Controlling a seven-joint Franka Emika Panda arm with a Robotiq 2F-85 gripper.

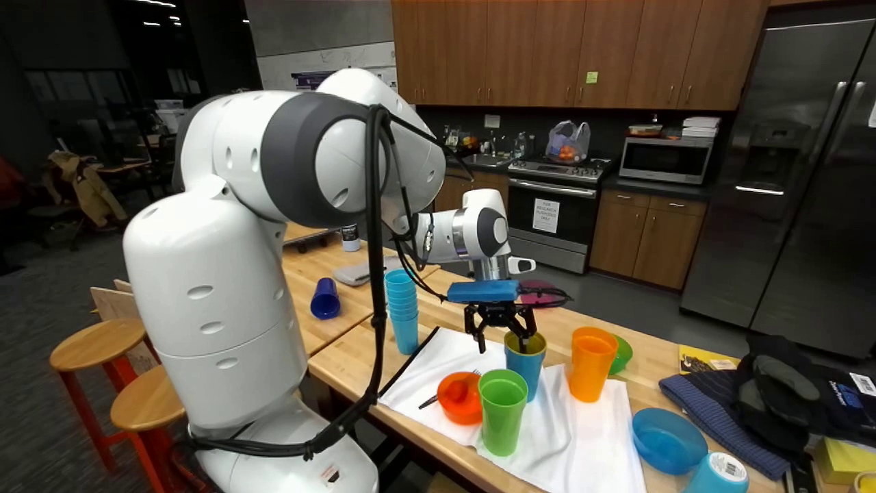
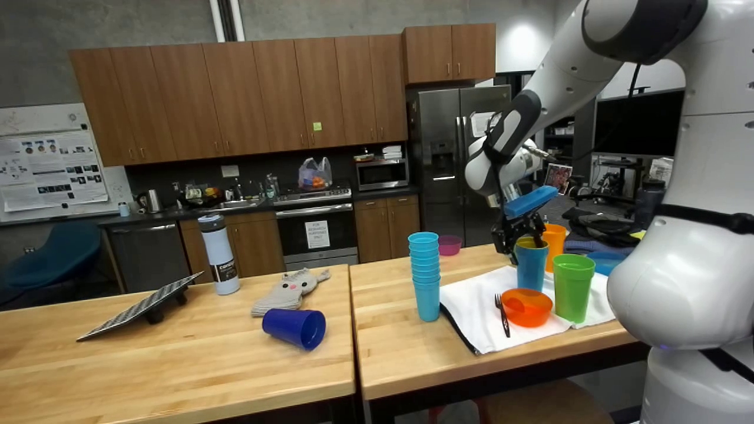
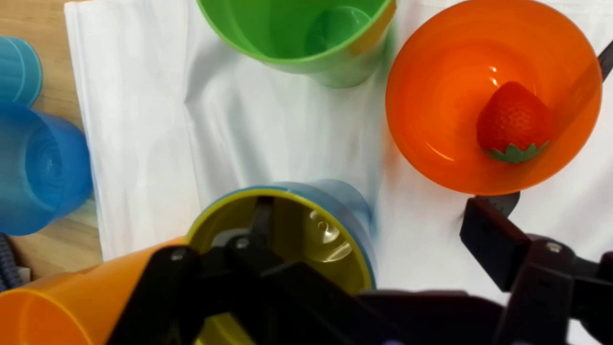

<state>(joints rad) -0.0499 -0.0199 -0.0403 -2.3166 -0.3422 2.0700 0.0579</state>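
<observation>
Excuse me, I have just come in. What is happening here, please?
A robot arm has its open gripper straddling the rim of a yellow cup, seemingly nested in a blue cup: one finger is inside, the other outside. Nothing is gripped. The blue cup stands on a white cloth, near an orange bowl holding a strawberry.

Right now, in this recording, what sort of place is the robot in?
Most likely a kitchen area in a research lab or office: there is a fridge, a stove, and a sign on the stove reading "for research purposes only".
</observation>
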